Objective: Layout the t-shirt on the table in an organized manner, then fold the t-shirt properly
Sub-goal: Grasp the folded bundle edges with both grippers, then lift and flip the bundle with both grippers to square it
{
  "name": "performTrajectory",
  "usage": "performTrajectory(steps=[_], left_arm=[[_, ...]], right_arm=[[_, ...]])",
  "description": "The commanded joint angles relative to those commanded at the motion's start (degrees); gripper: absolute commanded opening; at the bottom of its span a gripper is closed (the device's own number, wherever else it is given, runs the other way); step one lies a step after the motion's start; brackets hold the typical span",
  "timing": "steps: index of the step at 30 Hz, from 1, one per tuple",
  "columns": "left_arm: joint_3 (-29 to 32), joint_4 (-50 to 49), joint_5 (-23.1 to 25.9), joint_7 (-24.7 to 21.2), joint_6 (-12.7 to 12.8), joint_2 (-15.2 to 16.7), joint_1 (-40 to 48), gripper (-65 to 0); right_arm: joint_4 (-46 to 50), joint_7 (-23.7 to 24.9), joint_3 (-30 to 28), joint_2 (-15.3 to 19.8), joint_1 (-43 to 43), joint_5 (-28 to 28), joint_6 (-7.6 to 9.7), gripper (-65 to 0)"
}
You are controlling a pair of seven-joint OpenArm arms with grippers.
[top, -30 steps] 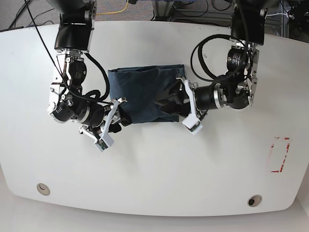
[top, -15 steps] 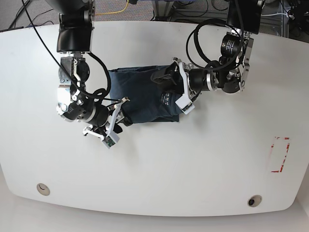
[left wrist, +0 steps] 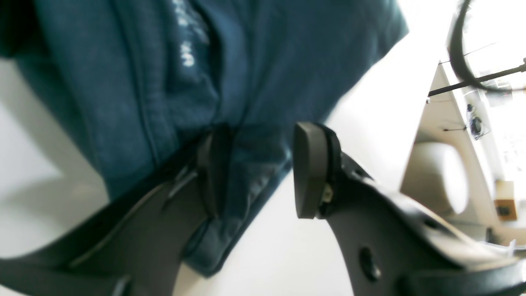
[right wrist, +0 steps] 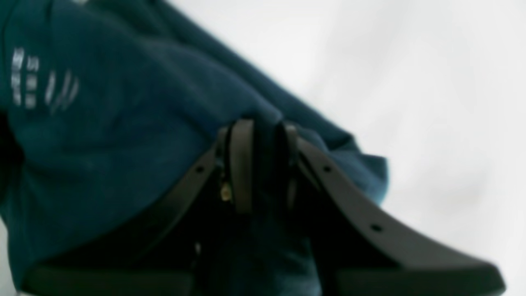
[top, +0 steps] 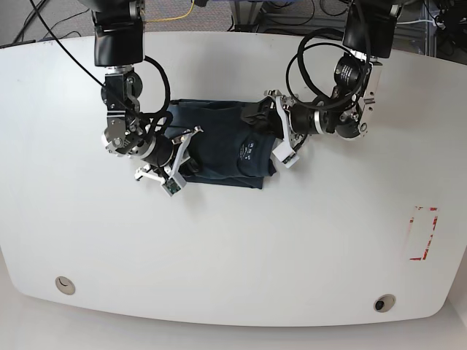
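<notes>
The t-shirt (top: 219, 142) is a dark navy folded bundle at the upper middle of the white table (top: 233, 255), with a small white print facing up. My left gripper (top: 264, 130) is at its right edge. In the left wrist view this gripper (left wrist: 259, 164) is open, with the shirt's hem (left wrist: 230, 82) draped over one finger and into the gap. At the shirt's left lower corner is my right gripper (top: 182, 159). The right wrist view shows that gripper (right wrist: 261, 156) shut on a fold of the t-shirt (right wrist: 123, 123).
A red tape rectangle (top: 422, 233) marks the table at the right. Two round grommet holes (top: 66, 284) (top: 384, 302) sit near the front edge. Cables and equipment lie beyond the table's far edge.
Both arms moved up and inward. The shirt was shifted and rumpled a little, the bundle staying about as wide, with the print on top. The left gripper's fingers have spread apart.
</notes>
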Motion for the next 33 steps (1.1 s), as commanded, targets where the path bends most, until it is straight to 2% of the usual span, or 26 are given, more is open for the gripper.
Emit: performTrajectory(steps=[4, 9, 12, 18, 21, 23, 26, 29, 33], left_arm=[[0.2, -4.3, 4.0, -0.6, 0.0, 0.3, -3.7, -41.1], [1.0, -8.2, 7.6, -4.0, 0.0, 0.4, -8.4, -41.1], [2.9, -10.2, 8.2, -5.5, 0.0, 0.4, -11.6, -41.1], [3.6, -10.0, 7.8, -4.8, 0.0, 0.4, -16.4, -41.1], [3.5, -8.2, 5.9, -3.3, 0.0, 0.4, -17.7, -41.1], [3.3, -4.3, 2.5, -1.6, 0.0, 0.0, -17.9, -41.1], [3.3, 0.2, -1.7, -0.1, 0.0, -1.1, -17.6, -41.1], [2.8, 5.0, -6.5, 1.6, 0.0, -2.7, -15.4, -41.1], [1.2, 9.0, -10.5, 2.5, 0.0, -2.8, -12.0, -41.1]], right_arm=[[7.3, -2.1, 0.1, -0.3, -5.1, -0.2, 0.0, -56.0], [15.3, -5.6, 0.1, -1.3, -10.2, -0.1, 0.0, -56.0], [19.0, -6.2, 0.1, -2.2, -12.9, -0.2, 0.0, -55.8], [25.1, -6.4, -0.1, -2.6, -15.8, 0.0, 0.0, -55.6], [28.0, -7.2, -0.1, -2.6, -16.3, 0.1, 0.0, -55.6], [30.5, -10.4, -0.2, -2.6, -15.8, 0.1, 0.0, -55.6], [30.9, -12.6, -0.3, -2.7, -13.7, 0.1, 0.0, -55.6], [30.5, -13.3, -0.3, -2.8, -11.2, 0.1, 0.0, -55.6], [28.7, -13.3, -0.4, -4.3, -7.6, -0.2, 0.0, -55.6]])
